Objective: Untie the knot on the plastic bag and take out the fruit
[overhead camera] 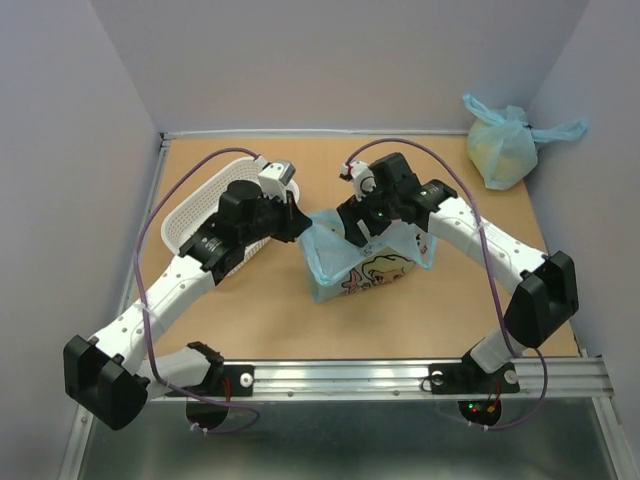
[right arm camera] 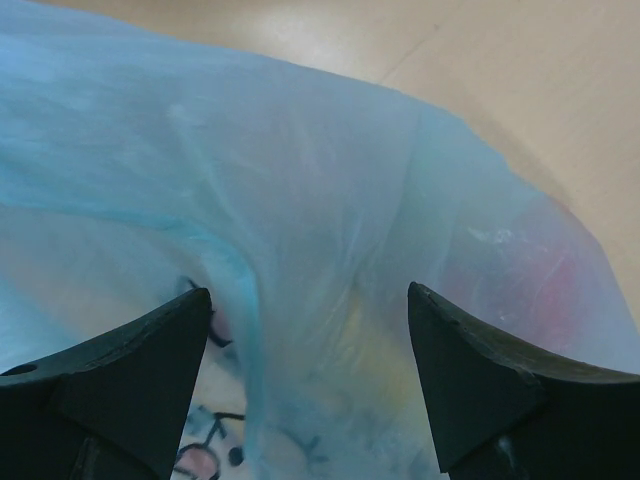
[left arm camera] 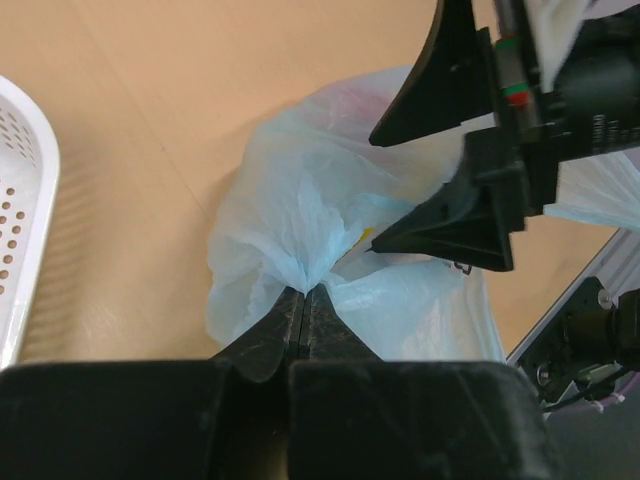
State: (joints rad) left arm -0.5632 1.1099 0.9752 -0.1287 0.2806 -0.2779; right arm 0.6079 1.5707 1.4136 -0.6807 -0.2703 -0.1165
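One plastic bag (left arm camera: 300,200), its gathered fold clamped in my left gripper (left arm camera: 306,296), that arm reaching in higher than the other; right gripper (right arm camera: 308,290) spread apart, tilted down over it.

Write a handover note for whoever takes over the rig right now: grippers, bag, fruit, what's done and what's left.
Left gripper: shut, pinching a gathered fold at the left top edge of the printed bag.
Right gripper: open, jaws spread just over the bag's top, holding nothing.
The bag sits mid-table, with a white basket to its left and a plain bag in the far right corner.
Fruit: red and yellow blurs behind the plastic, so it is inside.
Done: no fruit visibly out. I cannot tell whether the knot is undone.
Left: open the bag and lift out the fruit.
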